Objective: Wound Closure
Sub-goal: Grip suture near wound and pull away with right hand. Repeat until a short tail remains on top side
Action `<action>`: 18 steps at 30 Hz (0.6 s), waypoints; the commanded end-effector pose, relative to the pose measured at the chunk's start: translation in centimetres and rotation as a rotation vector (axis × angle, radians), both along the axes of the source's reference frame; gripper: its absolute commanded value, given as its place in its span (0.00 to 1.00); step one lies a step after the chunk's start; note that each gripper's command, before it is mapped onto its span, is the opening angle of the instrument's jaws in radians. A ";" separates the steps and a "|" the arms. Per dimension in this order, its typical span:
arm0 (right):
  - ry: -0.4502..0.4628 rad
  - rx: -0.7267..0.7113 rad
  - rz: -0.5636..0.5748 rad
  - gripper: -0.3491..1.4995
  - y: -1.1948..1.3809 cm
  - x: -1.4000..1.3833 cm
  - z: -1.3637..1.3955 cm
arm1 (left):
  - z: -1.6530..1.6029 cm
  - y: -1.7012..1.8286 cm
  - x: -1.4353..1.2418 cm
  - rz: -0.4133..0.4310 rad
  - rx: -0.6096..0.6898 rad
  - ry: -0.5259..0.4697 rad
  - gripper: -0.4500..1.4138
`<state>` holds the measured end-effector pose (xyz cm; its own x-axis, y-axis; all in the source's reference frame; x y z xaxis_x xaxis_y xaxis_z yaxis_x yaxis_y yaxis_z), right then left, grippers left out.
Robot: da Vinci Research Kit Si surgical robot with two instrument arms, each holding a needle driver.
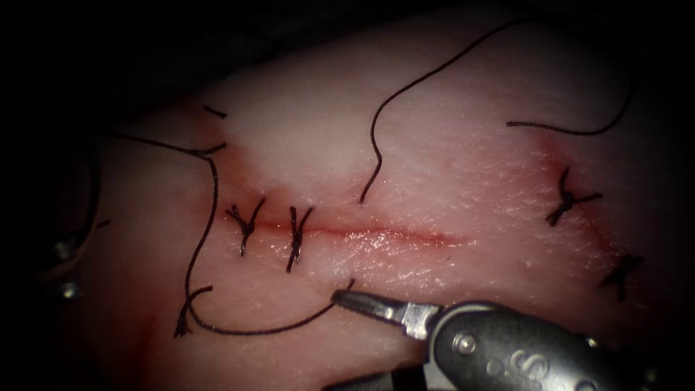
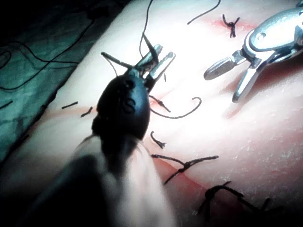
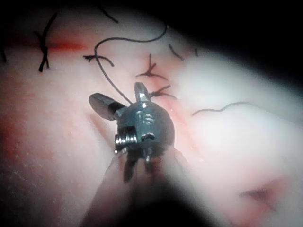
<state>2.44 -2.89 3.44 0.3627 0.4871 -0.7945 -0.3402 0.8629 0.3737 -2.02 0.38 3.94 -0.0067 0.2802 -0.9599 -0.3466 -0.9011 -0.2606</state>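
Endoscope view: below the cut (image 1: 376, 233), we see our right tool (image 1: 346, 297), jaws spread, empty, its tip beside a thread (image 1: 253, 331).

Left wrist view: our left tool (image 2: 156, 64), near that cut, pinches the curved needle.

Right wrist view: loose thread near open jaws risks snagging.

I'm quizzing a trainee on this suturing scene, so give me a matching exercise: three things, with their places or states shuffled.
Things
1. right arm's tool
2. two stitches
3. long loose thread

Places or states
A. cross the left part of the cut
B. ends just above the cut's middle
C. jaws open, holding nothing

Pairs: 1-C, 2-A, 3-B
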 end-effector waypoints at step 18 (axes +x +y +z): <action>-0.125 -0.159 -0.203 0.34 0.16 0.28 0.59 | -0.03 0.05 -0.08 0.008 -0.013 -0.019 0.00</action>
<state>2.62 -2.82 4.04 0.5488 0.2670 -0.7922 -0.1850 0.9629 0.1963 -2.06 0.35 3.88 0.0067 0.2725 -0.9621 -0.3348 -0.9060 -0.2590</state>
